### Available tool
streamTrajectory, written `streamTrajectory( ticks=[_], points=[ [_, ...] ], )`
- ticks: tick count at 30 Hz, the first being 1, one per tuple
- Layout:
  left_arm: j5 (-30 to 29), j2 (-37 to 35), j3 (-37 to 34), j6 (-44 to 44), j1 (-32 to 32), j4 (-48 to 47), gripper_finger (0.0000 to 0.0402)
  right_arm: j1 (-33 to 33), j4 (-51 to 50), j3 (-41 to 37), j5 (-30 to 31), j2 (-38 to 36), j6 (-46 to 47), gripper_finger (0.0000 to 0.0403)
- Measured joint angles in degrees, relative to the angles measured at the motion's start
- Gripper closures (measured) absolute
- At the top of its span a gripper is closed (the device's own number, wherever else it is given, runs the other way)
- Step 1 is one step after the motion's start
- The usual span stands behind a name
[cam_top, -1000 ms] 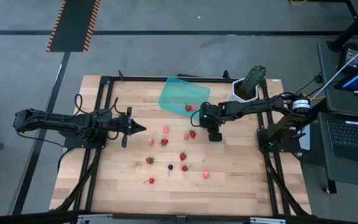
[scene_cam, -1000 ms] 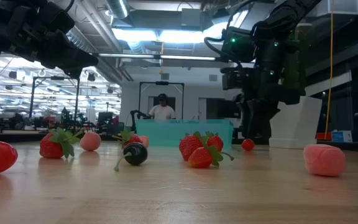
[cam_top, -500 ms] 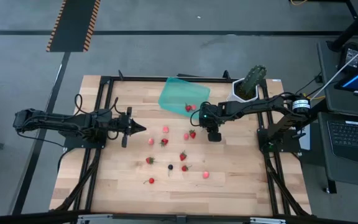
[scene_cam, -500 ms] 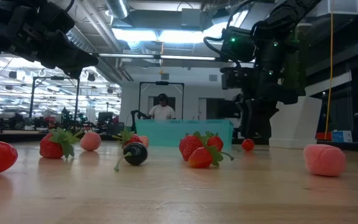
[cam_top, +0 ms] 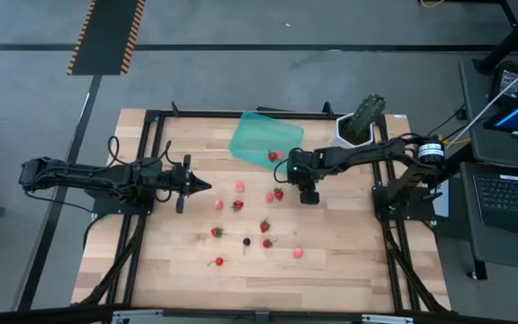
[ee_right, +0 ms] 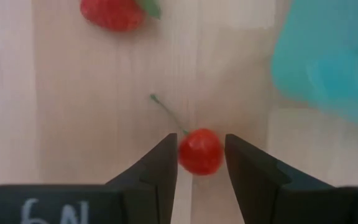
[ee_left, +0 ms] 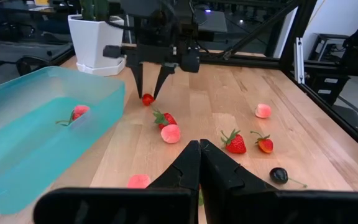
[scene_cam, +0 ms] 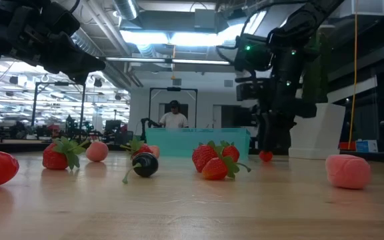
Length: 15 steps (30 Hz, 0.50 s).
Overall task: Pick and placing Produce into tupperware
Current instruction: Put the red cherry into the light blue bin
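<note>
The right gripper (ee_right: pixel 196 158) stands low over the table (cam_top: pixel 331 270), just beside the near right corner of the teal tupperware (cam_top: pixel 263 137). Its fingers (ee_right: pixel 157 168) are spread, and a small round red cherry (ee_right: pixel 199 151) with a thin stem lies on the wood between them. The pads seem not yet to press it, so this looks like the moment before a grasp, the fingers lined up either side so that closing would catch the fruit at its widest part. The left wrist view shows the same thing from across the table: the two dark fingertips straddle the cherry (ee_left: pixel 147 99) close to the tupperware wall (ee_left: pixel 73 93).

One red and one pink piece (ee_left: pixel 78 112) already lie inside the tupperware. The rest of the Produce is scattered on the table toward the near side: a leafy strawberry (cam_top: pixel 278 193) just left of the right gripper, pale pink pieces (cam_top: pixel 239 187), more strawberries (cam_top: pixel 264 226) and one dark berry (cam_top: pixel 246 241).

The left gripper (cam_top: pixel 203 186) waits above the table's left middle, its fingers pressed together and empty, well apart from the fruit. A cactus in a white pot (cam_top: pixel 353 130) stands at the far right corner.
</note>
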Motion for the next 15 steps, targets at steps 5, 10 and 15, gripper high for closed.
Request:
streamTrajectory(
  ticks=[5, 10, 15],
  points=[
    [0.0, -0.01, 0.02, 0.02, 0.0, -0.17, 0.0401, 0.02, 0.56, 0.02, 0.0, 1.29, -0.15, 0.0267],
    [0.0, -0.01, 0.02, 0.02, 0.0, -0.18, 0.0401, 0.0, -0.01, 0.02, -0.16, 1.29, -0.2, 0.0267],
    [0.0, -0.02, 0.02, 0.04, 0.0, -0.2, 0.0401, 0.01, -1.0, 0.05, -0.18, 1.29, 1.06, 0.0267]
  ],
)
